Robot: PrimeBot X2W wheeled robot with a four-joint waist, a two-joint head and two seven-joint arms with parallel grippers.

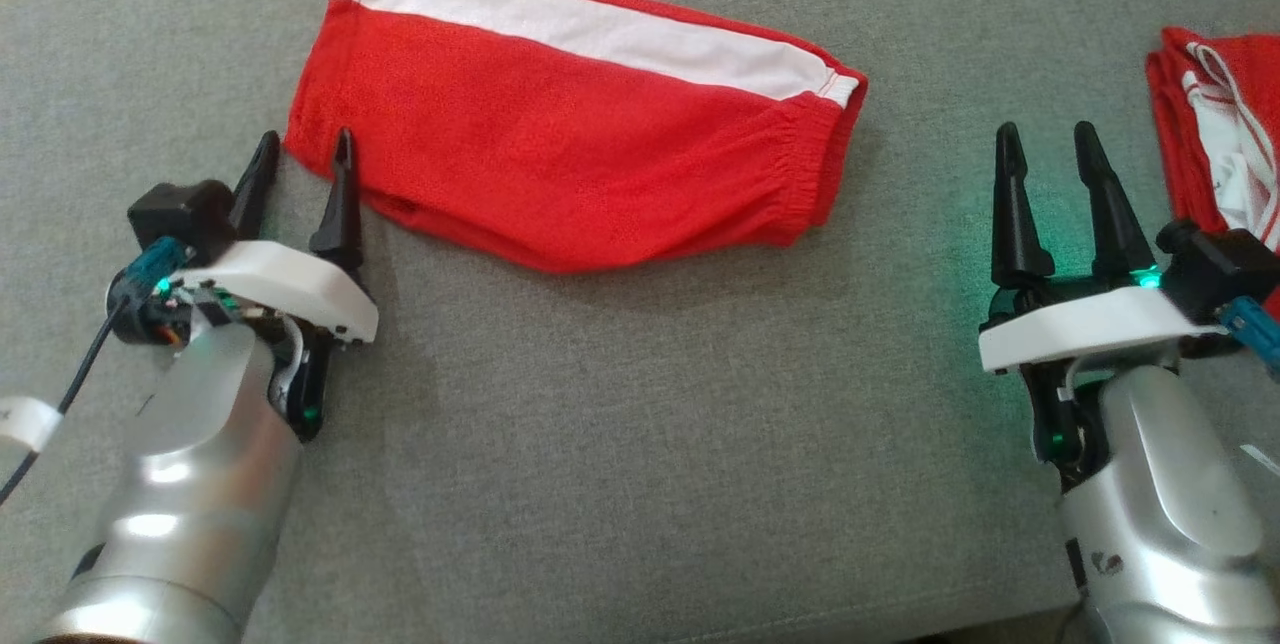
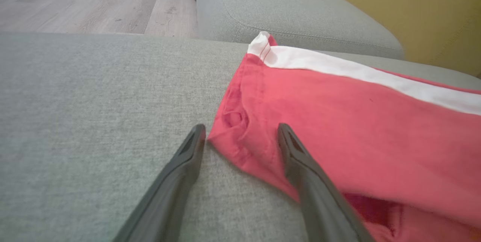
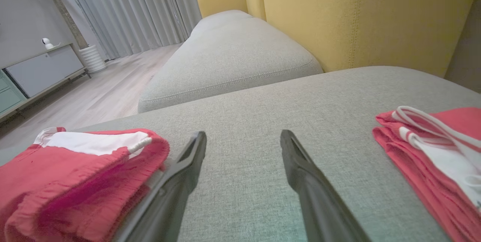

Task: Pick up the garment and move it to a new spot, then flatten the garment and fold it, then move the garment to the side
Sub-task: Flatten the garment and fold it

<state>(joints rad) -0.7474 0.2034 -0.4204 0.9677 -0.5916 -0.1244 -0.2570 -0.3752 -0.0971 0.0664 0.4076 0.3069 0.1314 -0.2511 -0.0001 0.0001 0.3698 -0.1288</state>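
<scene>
My left jaws stand wide apart and hold nothing. Their fingers (image 1: 340, 199) sit low over the sofa seat (image 1: 640, 444) and straddle the near left corner (image 2: 229, 140) of the garment (image 1: 560, 154), one finger over red cloth and the other over bare grey fabric. I cannot tell whether the tips touch the cloth.

My right jaws are just as wide and just as empty. Their fingers (image 1: 1013, 214) point toward the far side, off to the right of the garment's elastic waistband (image 1: 805, 159) and clear of it.

The garment lies across the middle of the seat toward the far side. It is doubled over, with its white stripe (image 1: 600, 24) along the far edge, and looks fairly flat. A second folded red garment (image 1: 1190, 114) lies at the far right, with its white drawstring (image 1: 1235, 124) on top.

I judge the folding done, or nearly so, and the move to the side as what remains. To do it well:

- My left jaws should dip to the seat and close on every layer at this corner, not just the top one.
- My right jaws must first come left to the waistband and pinch its near edge through the full stack.
- I should lift both ends together, level and lightly taut, so the fold does not fall open.
- I should carry it low and set it down beside the other pile, not on its drawstring.
</scene>
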